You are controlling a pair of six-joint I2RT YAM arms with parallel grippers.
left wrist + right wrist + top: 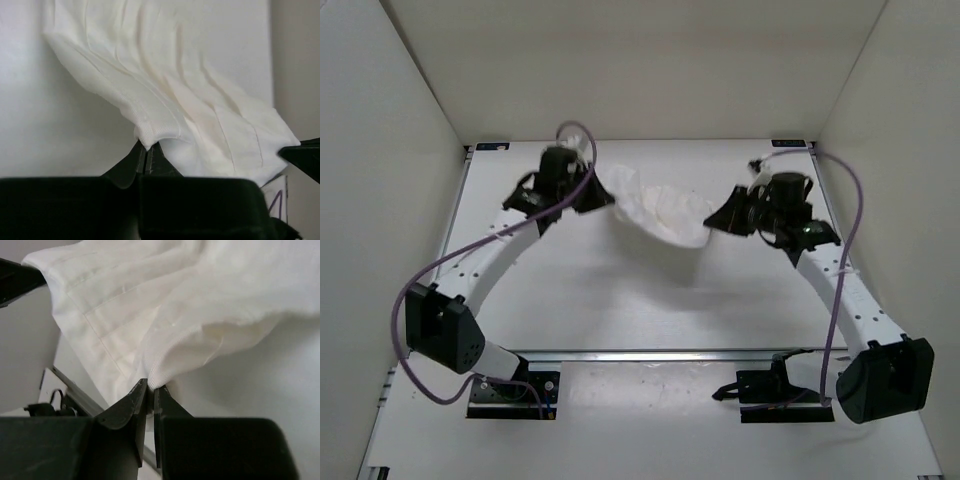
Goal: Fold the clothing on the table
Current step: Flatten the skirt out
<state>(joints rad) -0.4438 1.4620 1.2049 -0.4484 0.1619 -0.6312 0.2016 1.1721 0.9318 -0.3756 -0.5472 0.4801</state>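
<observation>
1. While both arm bases sit bolted at the near edge of the table (620,300), the arms reach out over its far half, with the left one bowing out left and the right one bowing out right.
2. Left gripper (146,151): fingers pressed together, pinching a hemmed corner of the clothing (175,90) right at the tips.
3. Right gripper (150,385): same deal, fingers nipped tight on a ribbed edge of the fabric (the hem bunches up just above the tips).
4. The clothing is strung between the two grippers over the far middle of the table, creased and sagging in the middle. From above it looks lifted, with a faint shadow under it, but I can't tell if the lowest bit touches the surface.
5. Behind all that are the table's far edge and the white walls (620,70).
</observation>
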